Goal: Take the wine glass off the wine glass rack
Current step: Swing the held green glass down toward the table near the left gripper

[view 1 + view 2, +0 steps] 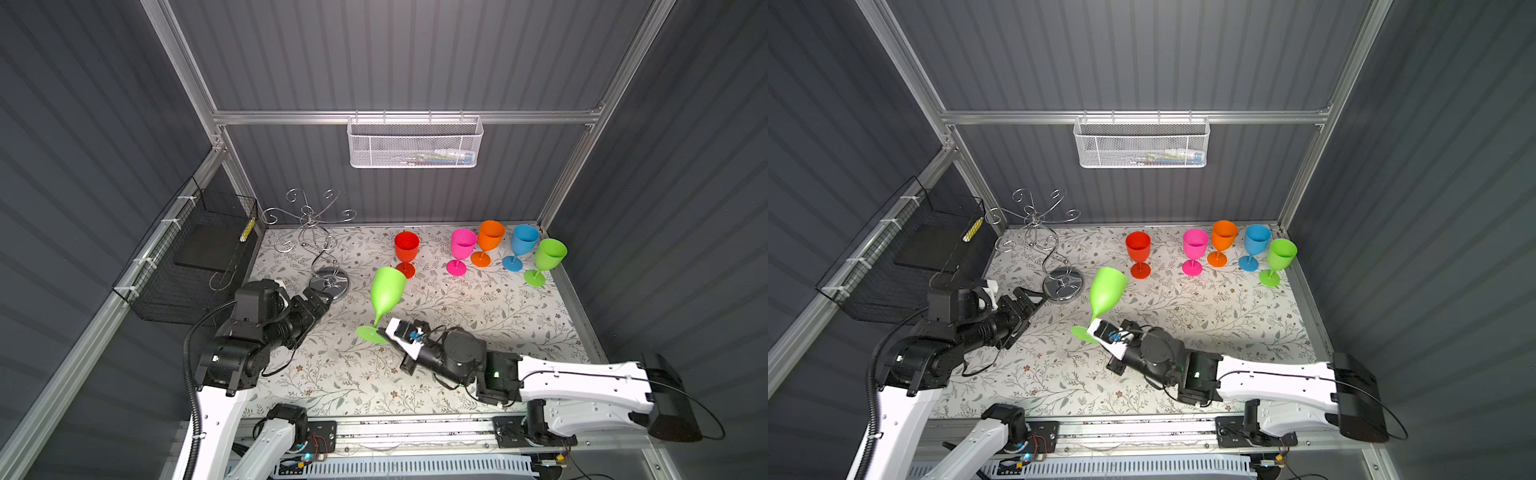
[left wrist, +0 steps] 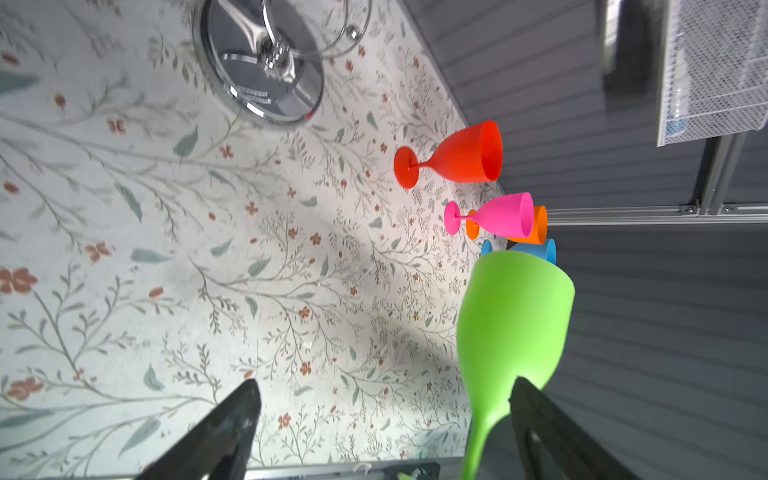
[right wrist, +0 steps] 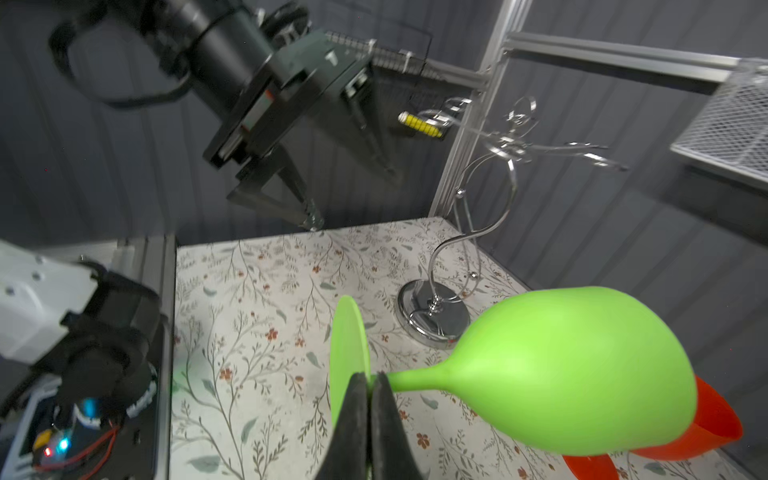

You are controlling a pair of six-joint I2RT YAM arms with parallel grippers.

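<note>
right gripper [image 3: 370, 384] holds glass [image 3: 561, 365], basket [image 1: 158, 291] holds slab [image 1: 208, 247]

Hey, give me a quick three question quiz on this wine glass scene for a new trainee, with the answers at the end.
1. Which part of the tilted green glass does the right gripper pinch: A bowl, B stem, C rim?
2. True or false: a glass hangs on the rack.
3. How many glasses stand upright on the table?
Key: 1 B. 2 False. 3 Five: red glass, pink glass, orange glass, blue glass, second green glass.
</note>
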